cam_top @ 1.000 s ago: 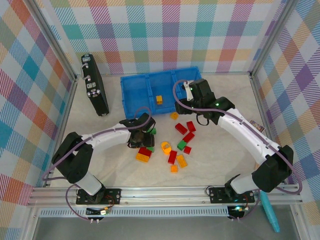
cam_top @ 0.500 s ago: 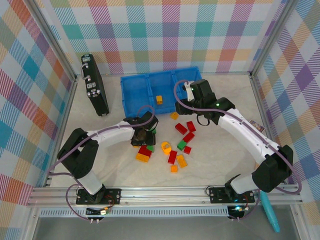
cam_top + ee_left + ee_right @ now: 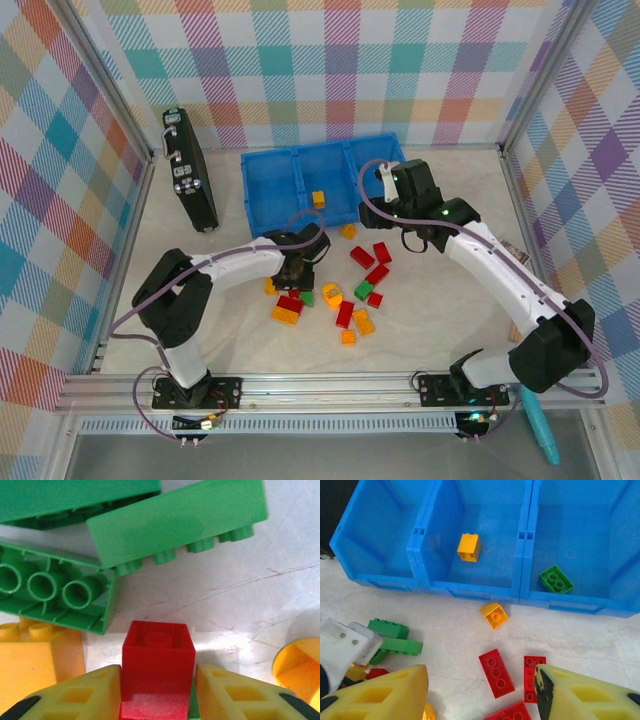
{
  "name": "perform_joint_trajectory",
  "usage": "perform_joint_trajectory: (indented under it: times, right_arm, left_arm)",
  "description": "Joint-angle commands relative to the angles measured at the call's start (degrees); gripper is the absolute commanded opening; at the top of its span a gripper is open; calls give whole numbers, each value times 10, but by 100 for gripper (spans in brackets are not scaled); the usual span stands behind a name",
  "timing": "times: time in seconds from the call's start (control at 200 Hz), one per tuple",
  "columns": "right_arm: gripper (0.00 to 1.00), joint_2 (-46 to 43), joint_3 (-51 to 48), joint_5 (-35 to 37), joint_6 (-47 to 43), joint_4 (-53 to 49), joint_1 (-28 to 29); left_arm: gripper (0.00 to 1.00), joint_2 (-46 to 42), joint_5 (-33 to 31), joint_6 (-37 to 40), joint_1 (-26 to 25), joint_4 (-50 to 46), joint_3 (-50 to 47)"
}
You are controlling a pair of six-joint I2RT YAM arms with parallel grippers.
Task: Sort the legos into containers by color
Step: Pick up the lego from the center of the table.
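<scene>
Ringing pale table (image 3: 450,310), plaid walls (image 3: 340,70); left hand (image 3: 157,682) grips red lego (image 3: 158,647), right hand (image 3: 481,680) wide

The left arm (image 3: 235,265) and right arm (image 3: 500,272) show white links, black joint housings, purple cables (image 3: 362,195) and yellow lattice-cut end effector fingers (image 3: 380,692).

No readable text, label, brand, number or sign on anything here.
</scene>
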Motion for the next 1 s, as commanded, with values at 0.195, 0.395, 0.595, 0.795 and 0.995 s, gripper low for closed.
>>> perform_joint_trajectory:
  times: [0.195,0.395,0.595,0.795,0.995]
  right_arm:
    - [59,-50,-10,-9,-7,-6,-13]
    - [59,-69,-25,-11,-10,-7,-23]
    - [60,-78,-33,-15,-13,-6,-34]
    - [60,-88,-42,-15,-14,-8,-39]
    - [59,-93,-81,-22,12,-31,-43]
  left_arm:
    - [52,34,-22,12,-18,-59,38]
    - [49,41,-20,12,-18,-61,44]
    - [37,45,-14,12,-18,-58,46]
    - [27,36,-13,12,-19,-54,42]
    - [24,-16,-30,18,-18,-68,55]
